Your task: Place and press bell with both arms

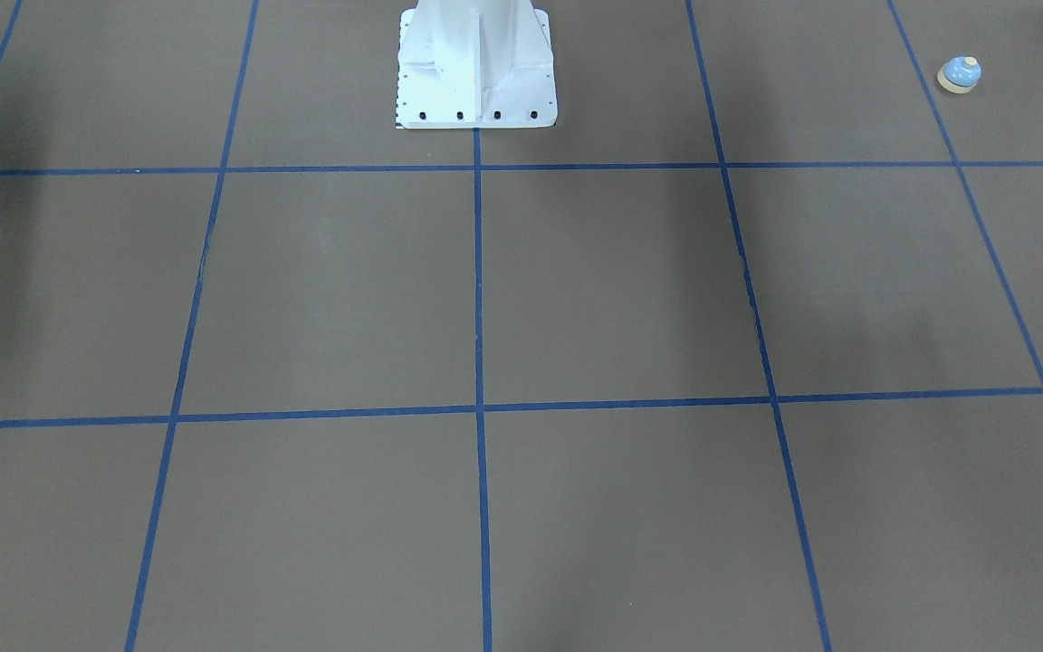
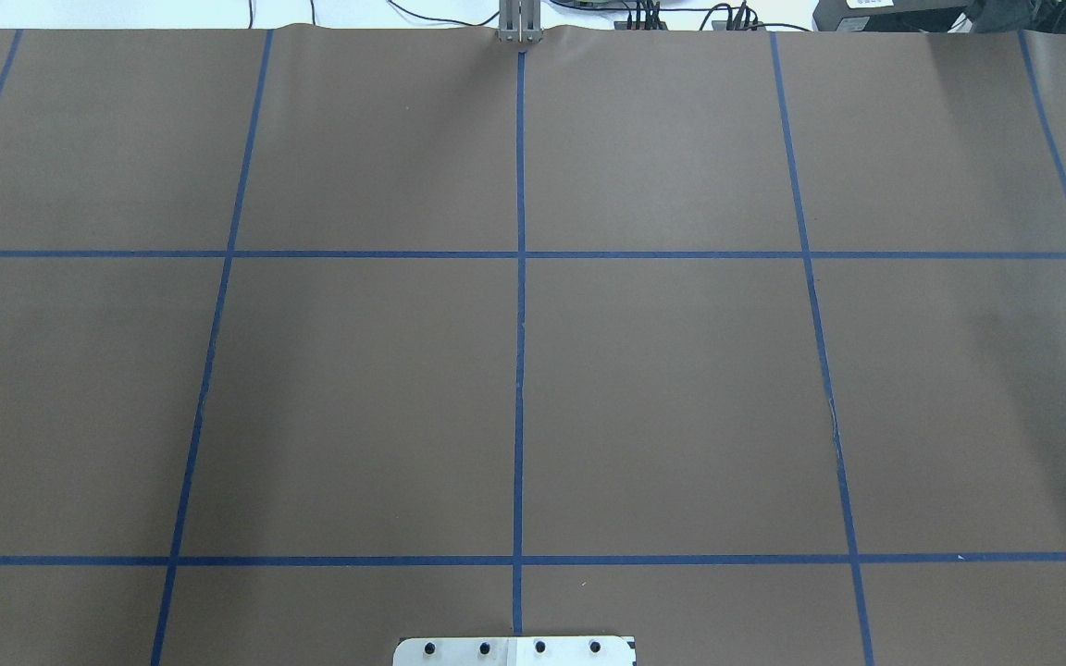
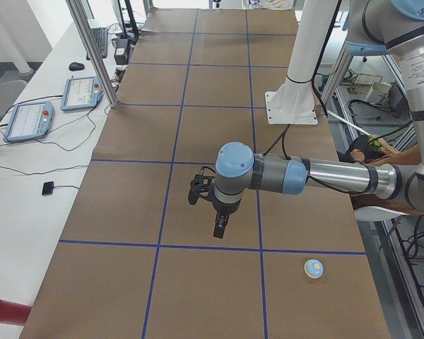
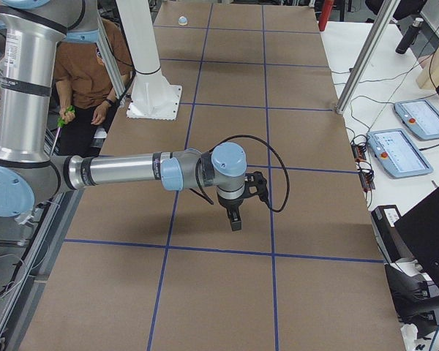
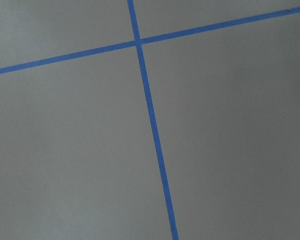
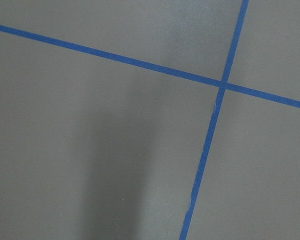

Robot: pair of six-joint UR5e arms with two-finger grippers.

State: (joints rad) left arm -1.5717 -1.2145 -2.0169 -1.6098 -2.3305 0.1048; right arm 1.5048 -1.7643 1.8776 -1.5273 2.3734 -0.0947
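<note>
The bell (image 1: pixel 959 74) has a light blue dome and a cream base. It stands upright on the brown table near the end on my left side, and also shows in the exterior left view (image 3: pixel 313 268) and far off in the exterior right view (image 4: pixel 182 20). My left gripper (image 3: pixel 219 229) hangs point-down over the table, well apart from the bell. My right gripper (image 4: pixel 235 221) hangs point-down over the table's other half, far from the bell. Both show only in the side views, so I cannot tell whether they are open or shut. Both wrist views show only brown table and blue tape lines.
The white bolted pedestal (image 1: pixel 476 68) stands at the robot-side edge. Teach pendants (image 3: pixel 28 120) (image 4: pixel 413 150) lie on the white bench beyond the far edge, with metal posts (image 3: pixel 92 49) there. A person (image 4: pixel 95 73) stands behind the pedestal.
</note>
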